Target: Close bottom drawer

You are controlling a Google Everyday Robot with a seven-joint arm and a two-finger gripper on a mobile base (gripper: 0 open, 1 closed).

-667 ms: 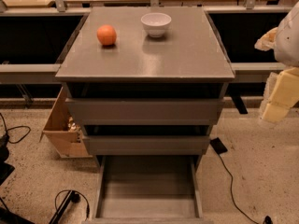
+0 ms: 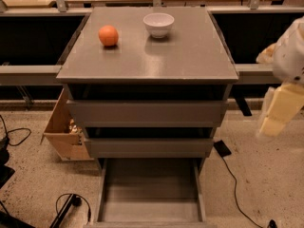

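The bottom drawer [image 2: 149, 194] juts before the cabinet [image 2: 190, 51], hand [image 2: 273, 120] at right.

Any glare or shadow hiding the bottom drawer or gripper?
Camera view: mild sheen on the cabinet top, no harsh glare; the open bottom drawer is dim but its interior reads; the gripper, beside the cabinet at the right edge, is brightly lit and partly cropped.

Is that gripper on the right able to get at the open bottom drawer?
Probably yes: the gripper hangs right of the cabinet, and nothing visible stands between it and the pulled-out bottom drawer.
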